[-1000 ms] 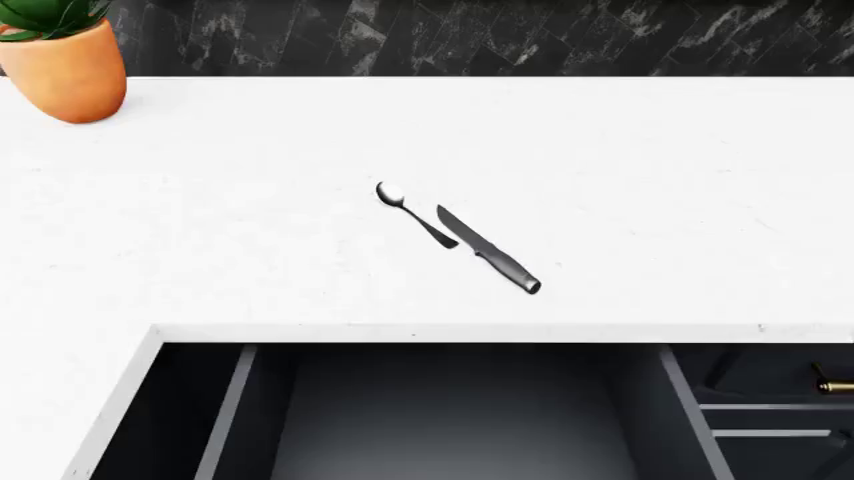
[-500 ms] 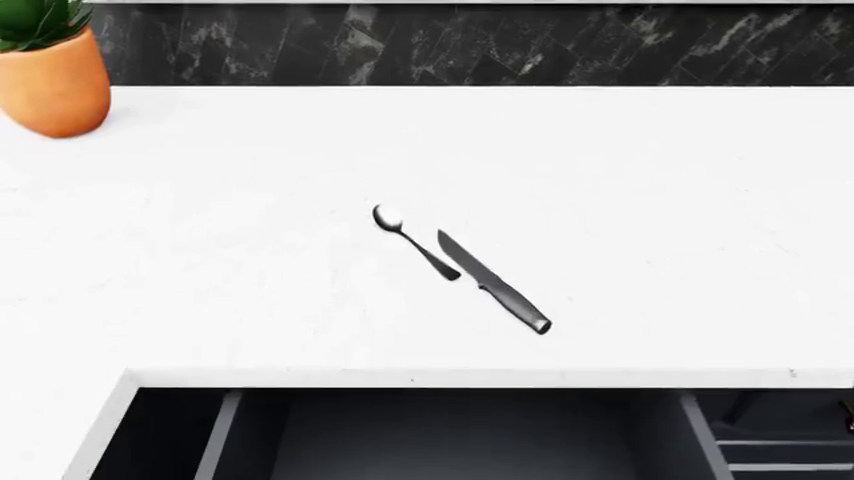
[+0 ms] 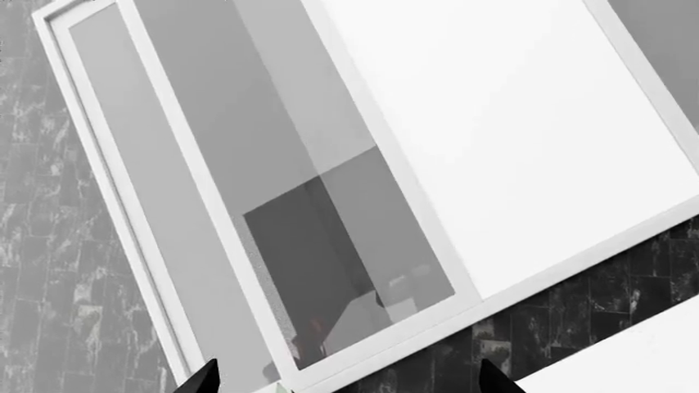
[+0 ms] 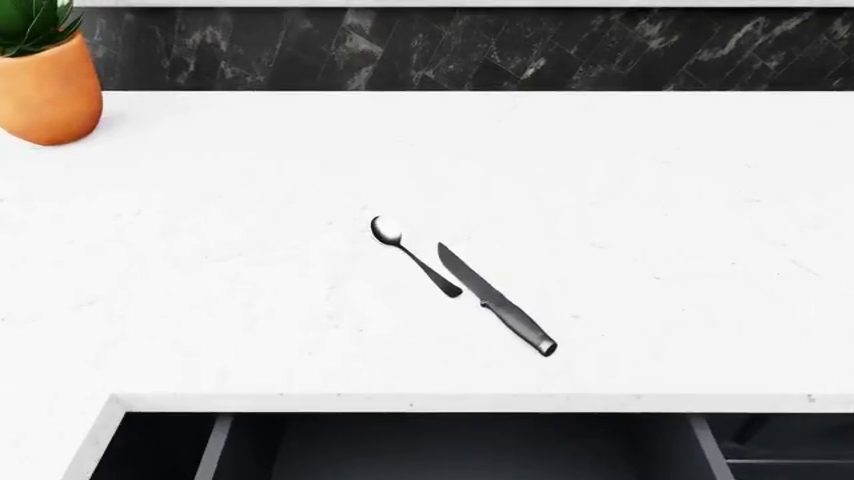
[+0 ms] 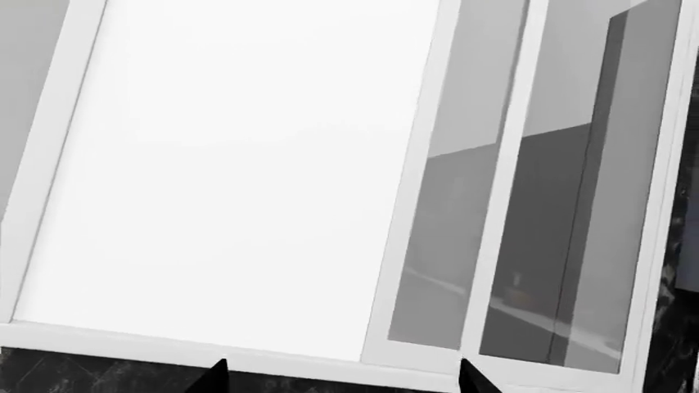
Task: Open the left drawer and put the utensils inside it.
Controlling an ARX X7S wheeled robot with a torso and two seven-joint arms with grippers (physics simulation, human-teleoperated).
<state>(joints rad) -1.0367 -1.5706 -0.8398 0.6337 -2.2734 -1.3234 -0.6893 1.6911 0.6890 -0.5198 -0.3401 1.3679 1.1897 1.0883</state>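
While the left drawer (image 4: 441, 447) already gapes along the lower edge of frame, spoon (image 4: 412, 254) and knife (image 4: 497, 300) remain mid-frame on the white counter (image 4: 200, 260), nearly touching. Thin, smooth, flat-lying metal could slip a pinch. Both wrist views show only dark tips, spread apart, holding nothing.

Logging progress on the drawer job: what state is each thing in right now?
Wide dark navy-black left drawer: pulled open, dark grey inside bare where visible.
Small silver spoon with thin dark handle: lying flat on the white countertop.
Dark-handled knife with grey pointed blade: lying flat beside the spoon.
Left gripper: open, holding nothing.
Right gripper: open, holding nothing.
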